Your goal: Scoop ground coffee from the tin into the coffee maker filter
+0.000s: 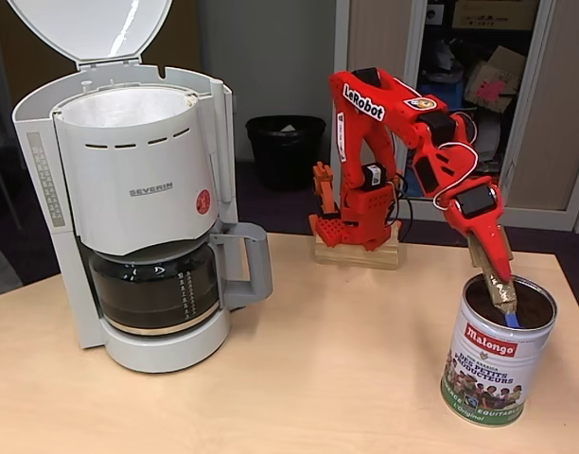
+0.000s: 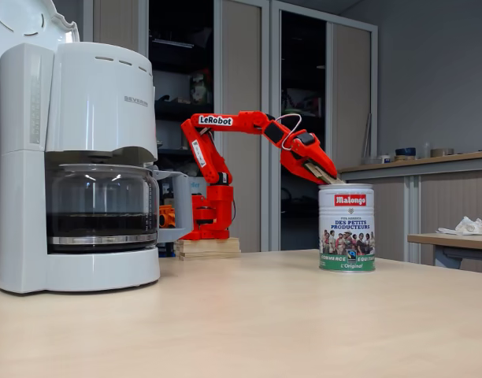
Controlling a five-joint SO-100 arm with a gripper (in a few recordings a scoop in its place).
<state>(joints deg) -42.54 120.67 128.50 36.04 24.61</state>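
In the higher fixed view, the red five-joint arm reaches down and to the right from its wooden base block at the far edge of the pale wooden table (image 1: 299,378). Its gripper (image 1: 502,288) is just above the open mouth of the cylindrical silver tin (image 1: 495,350) with the red "Malongo" logo, which stands near the table's right edge. The fingers look closed on a slim tan-handled scoop with a blue tip (image 1: 510,320), the blue end resting low against the dark brown ground coffee (image 1: 479,301) inside, presumably to load it. How tightly they pinch the handle I cannot tell. The large white plastic coffee maker (image 1: 143,203) sits well apart near the left edge, its domed lid raised so that the white paper filter (image 1: 119,106) in the round basket lies open to receive the powder.

In the lower fixed view, from table level, the tin (image 2: 346,228) stands right of centre, and the gripper (image 2: 324,175) slants towards its top rim from the left. The fingertips show just above the rim. The coffee maker (image 2: 83,165) fills the left side, its carafe seated beneath.
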